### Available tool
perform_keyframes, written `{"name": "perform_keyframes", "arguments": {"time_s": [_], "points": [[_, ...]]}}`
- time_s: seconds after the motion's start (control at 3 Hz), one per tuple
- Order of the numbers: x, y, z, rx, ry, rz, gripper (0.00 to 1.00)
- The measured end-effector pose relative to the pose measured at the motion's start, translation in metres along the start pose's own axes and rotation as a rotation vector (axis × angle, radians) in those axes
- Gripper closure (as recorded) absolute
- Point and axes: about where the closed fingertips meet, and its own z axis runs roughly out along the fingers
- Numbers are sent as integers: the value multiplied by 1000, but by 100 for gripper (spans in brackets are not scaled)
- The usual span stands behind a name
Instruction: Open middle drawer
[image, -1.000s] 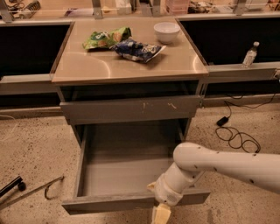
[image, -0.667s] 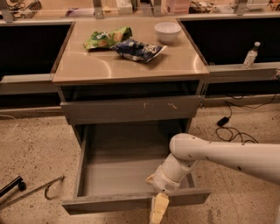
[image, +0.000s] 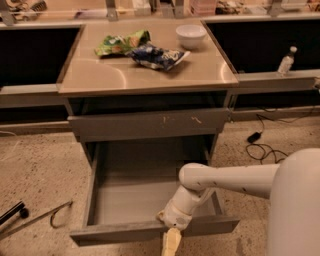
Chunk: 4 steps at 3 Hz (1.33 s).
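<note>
The middle drawer (image: 125, 231) is pulled far out of the grey cabinet. Its plain grey front faces me and its shallow grey tray (image: 131, 197) is empty. My gripper (image: 171, 241) hangs at the end of the white arm (image: 225, 179), right at the drawer's front panel, a little right of its middle. The gripper's yellowish tip reaches below the panel's top edge. Above the open drawer sits a partly open drawer's front with white scratches (image: 150, 124).
The cabinet top (image: 100, 75) holds a green bag (image: 121, 42), a blue bag (image: 157, 55) and a white bowl (image: 191, 35). A clear bottle (image: 285, 61) stands on the right ledge. Black cables (image: 265, 147) lie on the floor at right, and a black tool (image: 12, 214) and a metal rod (image: 40, 217) at left.
My arm and gripper have shifted a little to the left along the drawer front. The drawer stands out as far as before.
</note>
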Motion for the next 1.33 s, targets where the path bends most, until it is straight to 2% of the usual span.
{"name": "perform_keyframes", "arguments": {"time_s": [0.33, 0.67, 1.33], "points": [[-1, 1, -2, 0, 0, 0, 0], [-17, 33, -1, 16, -80, 17, 0], [-9, 79, 21, -33, -139, 63, 0]]}}
